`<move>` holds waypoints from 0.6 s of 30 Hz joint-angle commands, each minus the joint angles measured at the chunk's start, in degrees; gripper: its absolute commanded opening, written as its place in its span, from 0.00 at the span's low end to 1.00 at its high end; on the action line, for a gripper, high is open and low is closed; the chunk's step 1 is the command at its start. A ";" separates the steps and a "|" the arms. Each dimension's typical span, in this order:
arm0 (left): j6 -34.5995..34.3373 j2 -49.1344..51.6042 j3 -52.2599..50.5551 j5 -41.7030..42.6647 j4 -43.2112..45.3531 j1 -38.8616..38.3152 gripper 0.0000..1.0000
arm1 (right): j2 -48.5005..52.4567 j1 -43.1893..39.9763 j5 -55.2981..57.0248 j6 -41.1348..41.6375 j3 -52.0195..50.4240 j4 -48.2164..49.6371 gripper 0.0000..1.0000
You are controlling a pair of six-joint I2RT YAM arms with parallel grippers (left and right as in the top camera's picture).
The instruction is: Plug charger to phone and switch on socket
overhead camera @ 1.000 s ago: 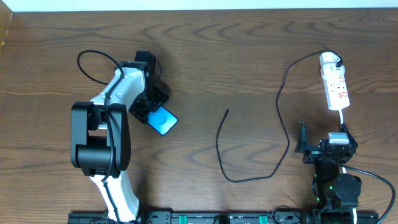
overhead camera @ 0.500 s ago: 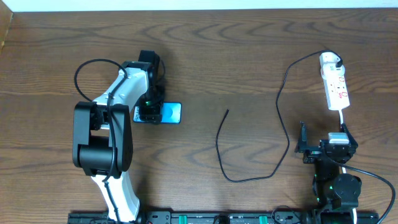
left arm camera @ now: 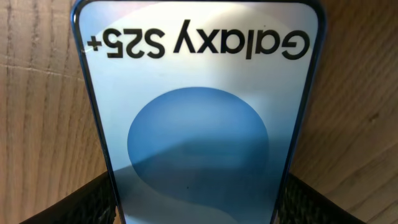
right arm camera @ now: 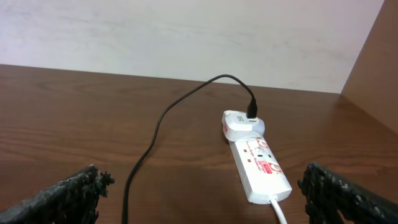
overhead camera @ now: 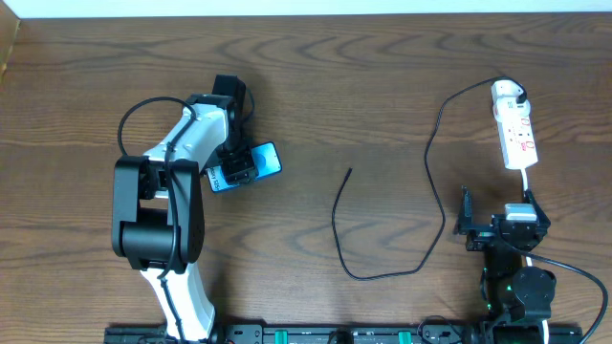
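**Overhead view.** The phone [overhead camera: 267, 160] is being held by the left hand [overhead camera: 238, 170] at the left-centre of the wooden surface [overhead camera: 382, 57]. The hand is being clamped across the phone's width, with the blue screen facing up and the body lying at a slant. The charger [overhead camera: 334, 218] is being shown loose on the surface, well apart from the phone. Its free tip is lying near the middle and its cable is looping round to the socket [overhead camera: 514, 134] at the far right. The right hand [overhead camera: 499, 222] is being shown near the socket's near end, spread wide, with nothing gripped.

**Left wrist view.** The frame is being filled by the phone's screen, the text "Galaxy S25+" being read upside down. The fingers [left arm camera: 87, 199] are being pressed against both long edges. Whether the phone is being lifted clear of the surface cannot be told.

**Right wrist view.** The socket is being seen ahead, flat on the surface. A white plug [right arm camera: 239, 124] is being seated at its far end, and the black cable is running leftward from it. The dark fingers [right arm camera: 68, 196] are being shown at the two lower corners, wide apart
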 commanded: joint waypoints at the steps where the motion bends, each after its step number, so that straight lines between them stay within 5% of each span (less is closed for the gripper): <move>1: -5.42 1.09 -0.24 -3.04 -0.59 0.09 0.07 | -0.31 -0.13 -0.15 -0.79 -0.22 -0.07 0.99; 8: -6.58 1.09 -0.24 -2.99 0.02 0.13 0.10 | -0.31 -0.13 -0.15 -0.79 -0.22 -0.07 0.99; 11: -6.23 1.09 -0.24 -2.99 -0.17 0.13 0.33 | -0.31 -0.13 -0.15 -0.79 -0.22 -0.07 0.99; 15: -6.23 1.09 -0.24 -2.99 -0.15 0.13 0.41 | -0.31 -0.13 -0.15 -0.79 -0.22 -0.07 0.99; 18: -6.23 1.09 -0.24 -2.99 -0.15 0.13 0.63 | -0.31 -0.13 -0.15 -0.79 -0.22 -0.07 0.99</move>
